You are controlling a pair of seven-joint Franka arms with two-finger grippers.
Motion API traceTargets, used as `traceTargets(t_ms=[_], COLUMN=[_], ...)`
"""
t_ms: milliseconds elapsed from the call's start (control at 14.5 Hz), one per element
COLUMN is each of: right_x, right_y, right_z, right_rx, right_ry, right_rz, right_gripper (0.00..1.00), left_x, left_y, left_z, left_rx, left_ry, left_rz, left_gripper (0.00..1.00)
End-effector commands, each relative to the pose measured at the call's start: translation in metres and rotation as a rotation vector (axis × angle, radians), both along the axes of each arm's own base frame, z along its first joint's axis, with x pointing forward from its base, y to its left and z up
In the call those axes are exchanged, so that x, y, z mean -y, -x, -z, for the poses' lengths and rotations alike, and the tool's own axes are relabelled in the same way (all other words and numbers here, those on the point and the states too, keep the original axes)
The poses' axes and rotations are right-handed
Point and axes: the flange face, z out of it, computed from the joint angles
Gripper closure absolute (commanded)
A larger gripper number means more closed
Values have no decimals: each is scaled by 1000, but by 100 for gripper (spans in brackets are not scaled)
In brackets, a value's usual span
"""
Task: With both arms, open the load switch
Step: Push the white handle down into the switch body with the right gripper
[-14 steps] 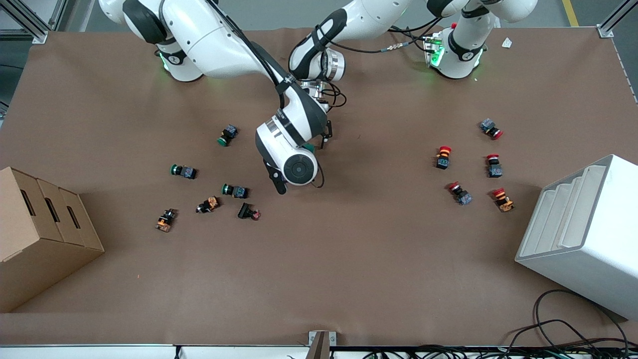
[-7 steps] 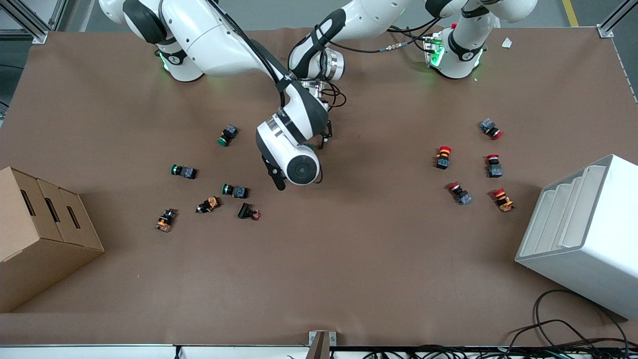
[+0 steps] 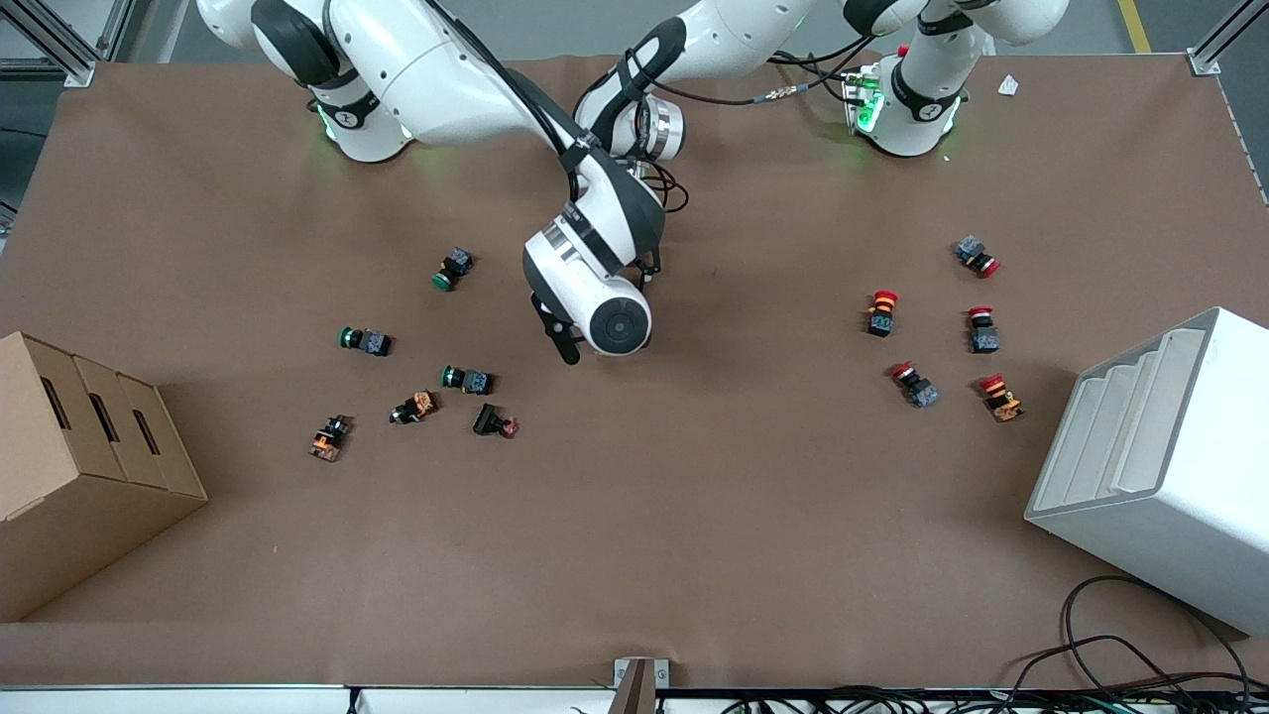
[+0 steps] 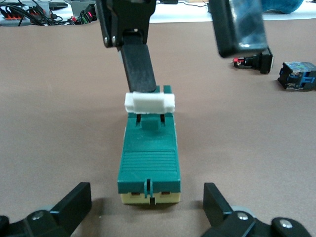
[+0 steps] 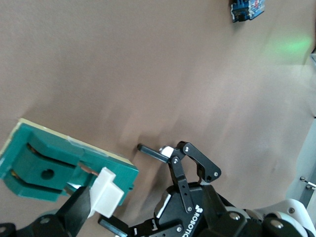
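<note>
Load switch (image 4: 148, 158) flat on the brown paper-covered table (image 3: 694, 516) at mid-table, hidden under both wrists in the front view: ribbed dark green plastic block, cream base, blocky white lever (image 4: 149, 102). Left gripper (image 4: 148, 210) spread wide around its cream end, touching nothing. Right gripper (image 5: 91, 205) parted, one flat black finger (image 4: 139, 64) against the lever.

load switch (image 4: 148, 160) — matt green plastic, ribbed
</note>
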Motion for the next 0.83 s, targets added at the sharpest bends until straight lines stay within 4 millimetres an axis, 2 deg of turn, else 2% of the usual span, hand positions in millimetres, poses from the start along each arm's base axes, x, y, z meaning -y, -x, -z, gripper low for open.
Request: traceTargets(t_ms=[0, 138, 553, 761], right_x=[-6, -6, -2, 0], right_y=[18, 20, 25, 23], right_z=[0, 4, 20, 18], right_rx=[-23, -28, -29, -20], right_ry=[13, 16, 32, 36], right_rz=[-8, -10, -17, -24], right_gripper=[0, 0, 0, 0], left_x=[-10, -4, -7, -8], left_y=[6, 3, 4, 5], left_z=[44, 41, 45, 49], left_rx=[-65, -59, -41, -37], left_ry=[-17, -4, -4, -7], left_rz=[-8, -9, -23, -10], left_gripper=[0, 0, 0, 0])
